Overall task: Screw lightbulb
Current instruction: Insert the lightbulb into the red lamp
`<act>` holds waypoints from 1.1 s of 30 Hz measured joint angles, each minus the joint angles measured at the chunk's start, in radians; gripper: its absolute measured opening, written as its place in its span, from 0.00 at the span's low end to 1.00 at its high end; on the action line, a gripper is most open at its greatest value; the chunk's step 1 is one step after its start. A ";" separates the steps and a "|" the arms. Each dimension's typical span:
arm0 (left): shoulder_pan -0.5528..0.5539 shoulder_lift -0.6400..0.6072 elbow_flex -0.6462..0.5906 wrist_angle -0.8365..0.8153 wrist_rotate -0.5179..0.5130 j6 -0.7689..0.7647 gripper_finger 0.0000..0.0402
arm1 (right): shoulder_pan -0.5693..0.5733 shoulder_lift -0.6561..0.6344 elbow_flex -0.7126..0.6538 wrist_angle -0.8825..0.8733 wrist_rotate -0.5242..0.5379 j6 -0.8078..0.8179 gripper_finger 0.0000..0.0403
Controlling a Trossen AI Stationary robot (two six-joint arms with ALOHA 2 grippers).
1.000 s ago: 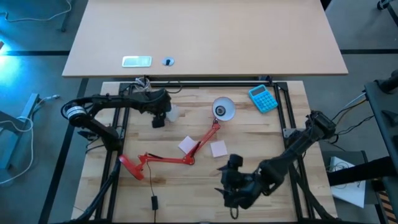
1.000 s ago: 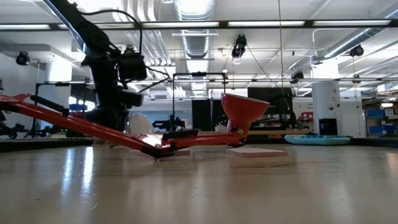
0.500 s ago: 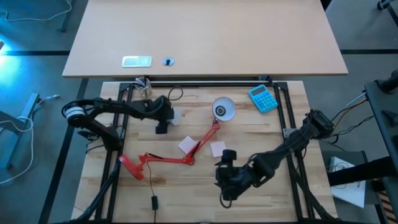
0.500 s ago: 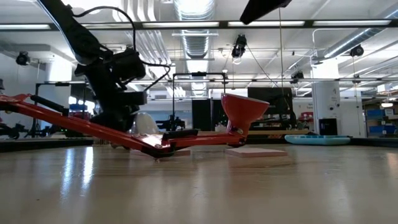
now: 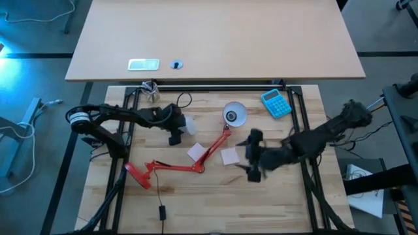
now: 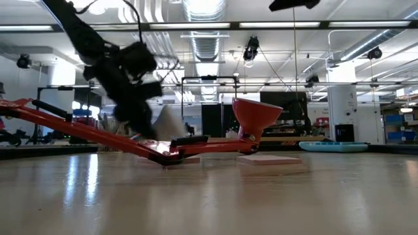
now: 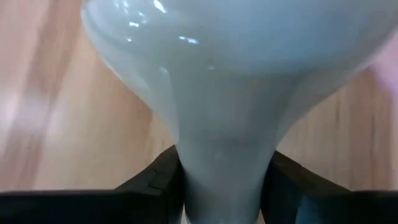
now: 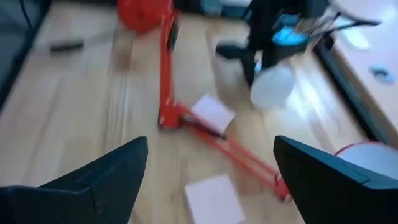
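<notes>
The left claw [image 5: 176, 130] pinches the lightbulb [image 5: 187, 125] by its narrow neck, its two dark fingers [image 7: 163, 176] pressed against either side of the white glass, and holds it above the worktop [image 5: 130, 209] in the far left part, between the far edge and the red lamp [image 5: 196, 163] lying flat on the wood. The bulb's rounded end points toward the lamp's white-lined shade [image 5: 234, 114], which sits near the far edge. The right claw [image 5: 253, 156] hangs over the middle of the worktop, just beside a pink sticky note [image 5: 229, 155], with its fingers [image 8: 106, 180] spread wide apart and nothing between them. A second pink note [image 5: 196, 152] lies tucked against the lamp's arm. A blue calculator [image 5: 276, 103] rests near the far right corner.
</notes>
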 joint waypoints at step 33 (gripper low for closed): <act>-0.104 0.518 0.675 0.661 0.307 0.004 0.35 | -0.702 -0.289 -0.315 0.479 -0.521 -0.389 0.85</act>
